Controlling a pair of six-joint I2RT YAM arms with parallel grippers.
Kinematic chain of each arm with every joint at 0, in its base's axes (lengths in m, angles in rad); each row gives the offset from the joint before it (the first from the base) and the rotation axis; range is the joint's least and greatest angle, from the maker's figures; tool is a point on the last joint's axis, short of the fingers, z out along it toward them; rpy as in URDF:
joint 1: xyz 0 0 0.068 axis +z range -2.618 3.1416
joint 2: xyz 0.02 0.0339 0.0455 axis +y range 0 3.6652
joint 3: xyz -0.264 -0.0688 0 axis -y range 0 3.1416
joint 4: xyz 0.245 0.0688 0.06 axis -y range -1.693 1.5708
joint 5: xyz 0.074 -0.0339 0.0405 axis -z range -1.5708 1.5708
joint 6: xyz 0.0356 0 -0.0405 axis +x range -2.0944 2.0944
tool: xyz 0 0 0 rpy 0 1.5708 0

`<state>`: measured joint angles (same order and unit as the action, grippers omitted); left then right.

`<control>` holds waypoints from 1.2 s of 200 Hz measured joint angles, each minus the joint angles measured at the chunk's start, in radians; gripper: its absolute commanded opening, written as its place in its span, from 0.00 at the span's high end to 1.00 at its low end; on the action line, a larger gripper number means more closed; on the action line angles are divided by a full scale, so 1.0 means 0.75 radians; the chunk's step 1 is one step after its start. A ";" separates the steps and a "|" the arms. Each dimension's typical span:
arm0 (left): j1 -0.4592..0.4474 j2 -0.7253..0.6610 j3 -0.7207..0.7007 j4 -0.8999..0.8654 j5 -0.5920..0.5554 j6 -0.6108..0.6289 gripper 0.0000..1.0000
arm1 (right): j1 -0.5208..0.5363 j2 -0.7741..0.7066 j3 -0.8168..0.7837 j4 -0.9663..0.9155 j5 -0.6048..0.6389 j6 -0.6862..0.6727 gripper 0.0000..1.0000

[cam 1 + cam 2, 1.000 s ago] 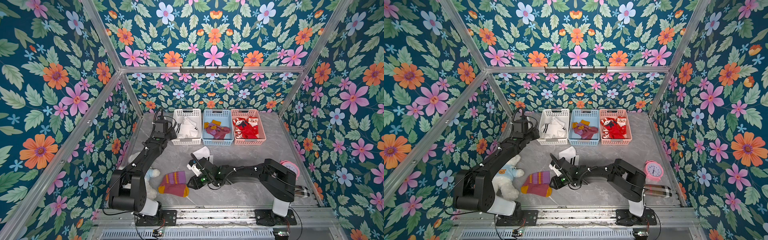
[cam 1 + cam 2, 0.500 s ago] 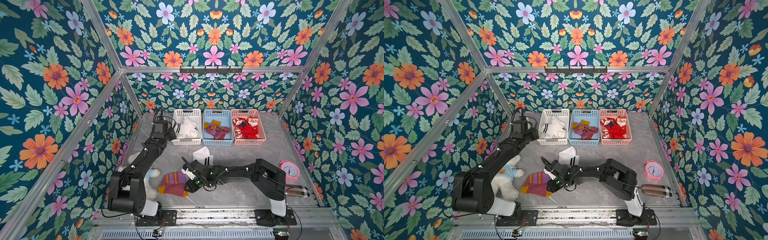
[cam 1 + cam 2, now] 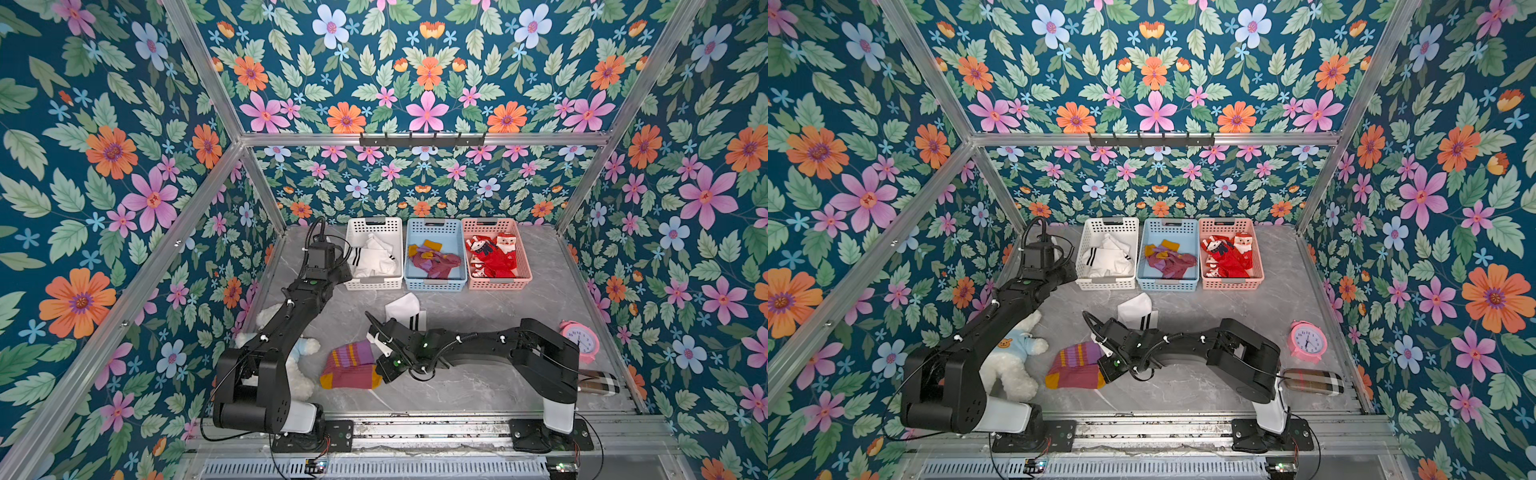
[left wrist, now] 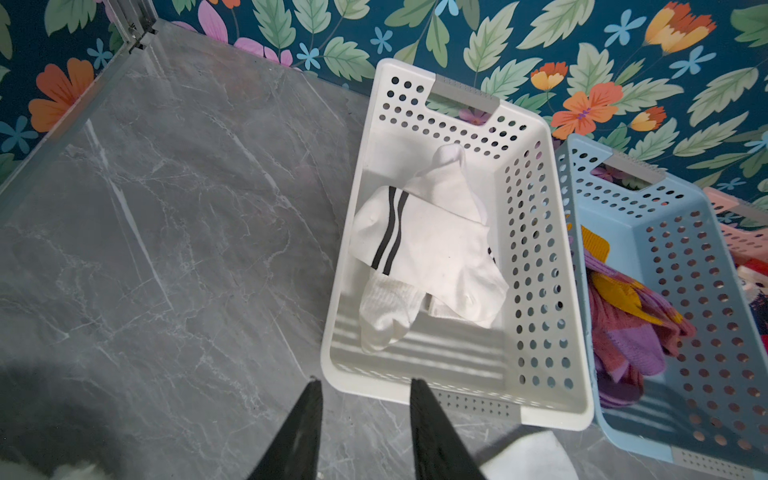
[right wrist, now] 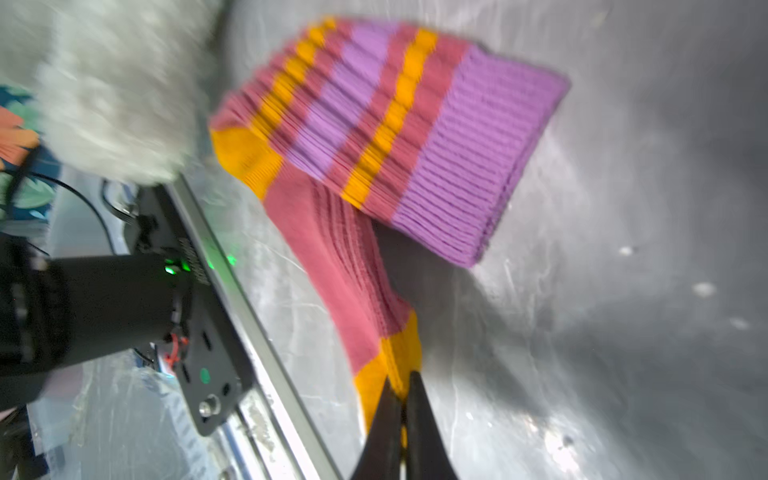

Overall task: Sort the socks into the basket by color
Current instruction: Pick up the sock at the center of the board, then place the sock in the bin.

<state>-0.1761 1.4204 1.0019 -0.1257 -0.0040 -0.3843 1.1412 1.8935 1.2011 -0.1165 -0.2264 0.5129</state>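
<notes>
We hold the maroon sock [image 3: 351, 368] by its mustard toe, right gripper [image 5: 402, 401] clamped shut. Its length runs toward our left; the blue basket [image 3: 435, 285] lies ahead, well apart.

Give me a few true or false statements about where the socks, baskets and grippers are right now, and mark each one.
1. The right gripper is shut on the maroon striped sock. True.
2. The left gripper holds a white sock. False: its jaws are open and empty, near the white basket.
3. The blue basket holds Santa socks. False: it holds maroon and purple socks; the red Santa socks are in the pink basket.
4. A white striped sock lies on the table outside the baskets. True.
</notes>
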 measured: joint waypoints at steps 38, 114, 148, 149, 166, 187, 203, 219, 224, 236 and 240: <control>-0.001 -0.024 -0.012 0.004 0.005 0.000 0.62 | -0.085 -0.186 0.054 -0.076 0.059 -0.065 1.00; -0.001 -0.070 -0.084 0.026 0.037 -0.001 0.62 | -0.334 -0.423 0.374 -0.270 0.093 -0.249 1.00; -0.001 -0.102 -0.124 0.029 0.055 -0.002 0.62 | -0.469 -0.418 0.570 -0.320 0.080 -0.310 1.00; -0.001 -0.103 -0.126 0.030 0.055 -0.002 0.62 | -0.473 -0.417 0.575 -0.321 0.079 -0.311 1.00; -0.001 -0.123 -0.143 0.034 0.065 -0.002 0.62 | -0.550 -0.380 0.691 -0.337 0.062 -0.328 1.00; -0.001 -0.142 -0.161 0.039 0.072 -0.003 0.62 | -0.627 -0.287 0.854 -0.358 0.067 -0.352 1.00; -0.001 -0.156 -0.176 0.049 0.079 -0.007 0.62 | -0.662 -0.191 0.996 -0.395 0.066 -0.376 1.00; -0.001 -0.169 -0.195 0.065 0.091 -0.008 0.62 | -0.701 -0.093 1.154 -0.443 0.068 -0.400 1.00; -0.001 -0.172 -0.200 0.067 0.096 -0.010 0.62 | -0.714 -0.064 1.200 -0.451 0.071 -0.406 1.00; -0.001 -0.175 -0.214 0.070 0.108 -0.012 0.62 | -0.750 0.012 1.322 -0.479 0.084 -0.417 1.00; -0.001 -0.176 -0.218 0.070 0.109 -0.012 0.62 | -0.764 0.044 1.374 -0.495 0.092 -0.420 1.00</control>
<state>-0.1764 1.2881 0.8387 -0.0734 0.0776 -0.3935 0.5678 1.9263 2.2318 -0.4881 -0.1577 0.1982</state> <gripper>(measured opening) 0.382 0.060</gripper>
